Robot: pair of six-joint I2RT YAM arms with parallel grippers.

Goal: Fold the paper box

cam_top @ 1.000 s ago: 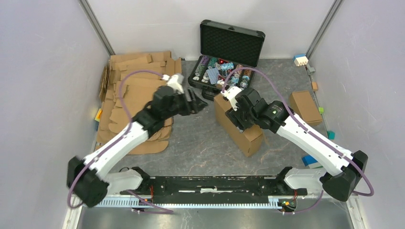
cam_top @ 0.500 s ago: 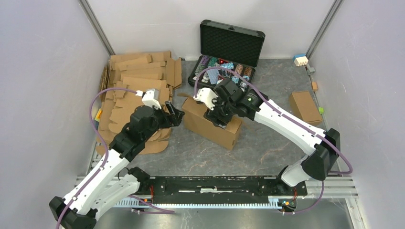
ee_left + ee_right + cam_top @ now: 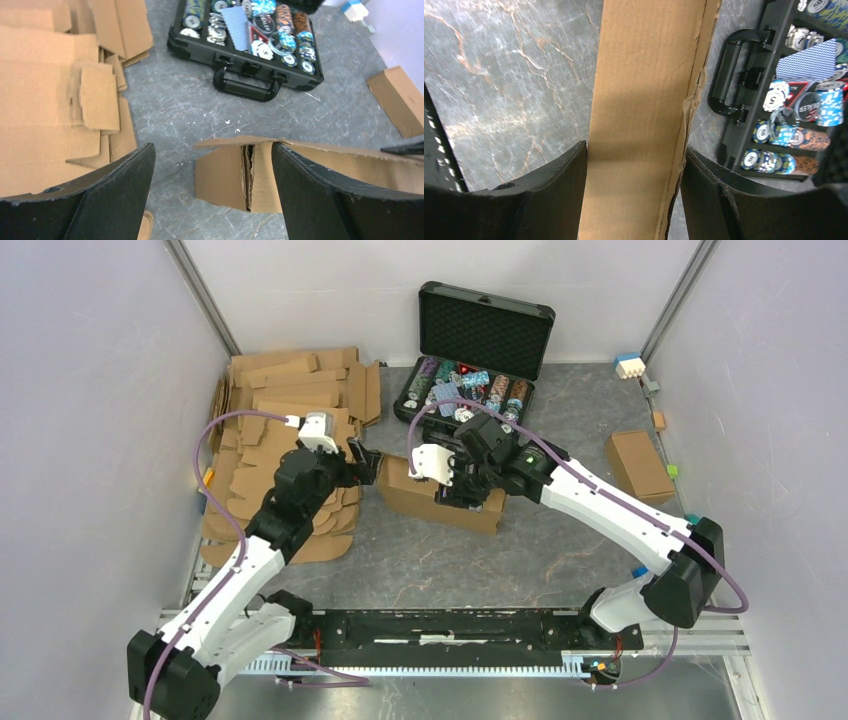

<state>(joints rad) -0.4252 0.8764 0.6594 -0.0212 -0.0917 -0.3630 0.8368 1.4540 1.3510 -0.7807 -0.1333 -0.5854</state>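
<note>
Paper box (image 3: 405, 495) held above surface (image 3: 420, 560) near black case (image 3: 485, 335), long axis left to right, clamped across its width in right pincer (image 3: 634, 195), left pincer (image 3: 212, 160) gaping wide just off its left end.

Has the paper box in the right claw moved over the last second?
Yes. The paper box has shifted left, from below the black case's right half to below its left corner.
</note>
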